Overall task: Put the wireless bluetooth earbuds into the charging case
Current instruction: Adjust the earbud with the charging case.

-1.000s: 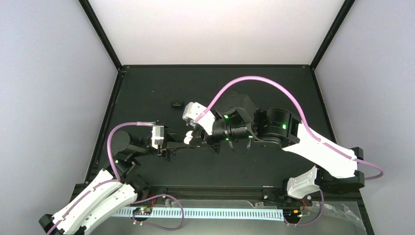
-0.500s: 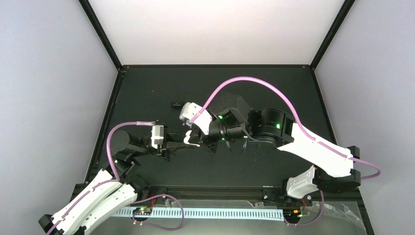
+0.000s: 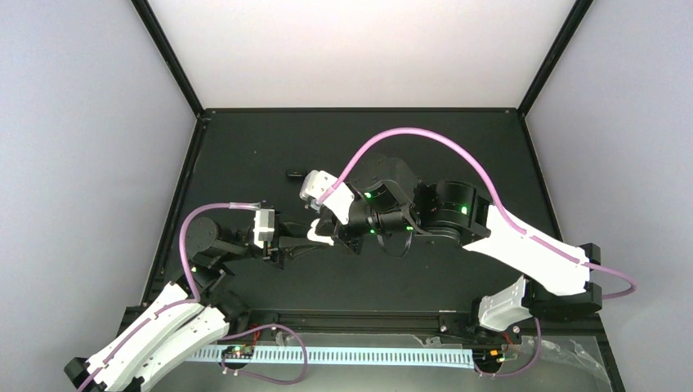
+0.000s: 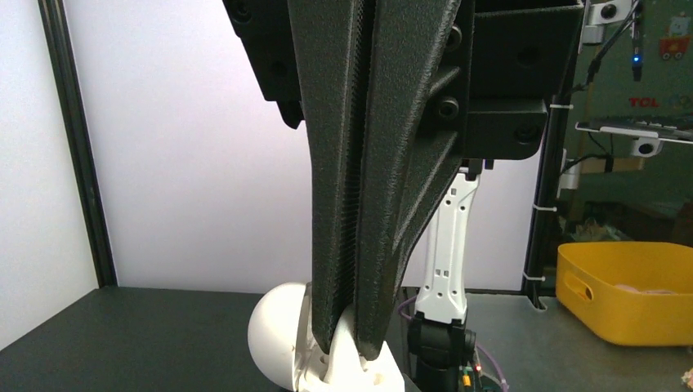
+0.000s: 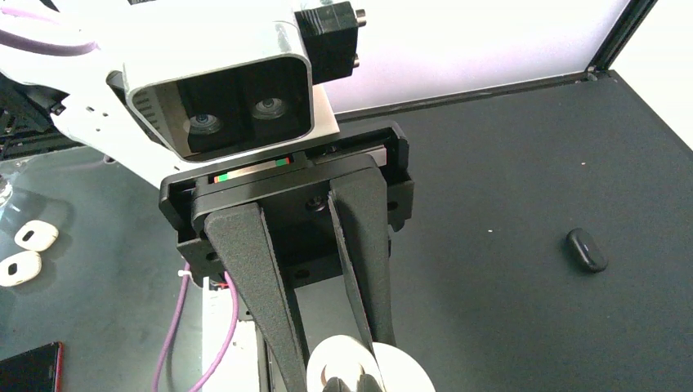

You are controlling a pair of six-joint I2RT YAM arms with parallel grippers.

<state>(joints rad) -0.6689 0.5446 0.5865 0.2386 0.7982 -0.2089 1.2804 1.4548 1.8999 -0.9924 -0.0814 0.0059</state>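
Note:
The charging case (image 3: 321,234) is a small white oval with its lid swung open, held just above the black table at the centre left. My left gripper (image 3: 313,240) is shut on it; in the left wrist view its tips (image 4: 353,347) pinch the case's base beside the domed lid (image 4: 274,339). My right gripper (image 3: 333,229) reaches in from the right. In the right wrist view it (image 5: 351,382) stands open, tips apart with the white case showing between them. The earbuds are hidden: I cannot tell them apart from the white case under the fingers.
A small black oval object (image 3: 292,173) lies on the table behind the case, also visible in the right wrist view (image 5: 587,249). Two small white rounded pieces (image 5: 24,251) lie beyond the table's near edge. A yellow bin (image 4: 629,290) stands off the table.
My right gripper shifted slightly left toward the case. The left gripper and the case have stayed in place.

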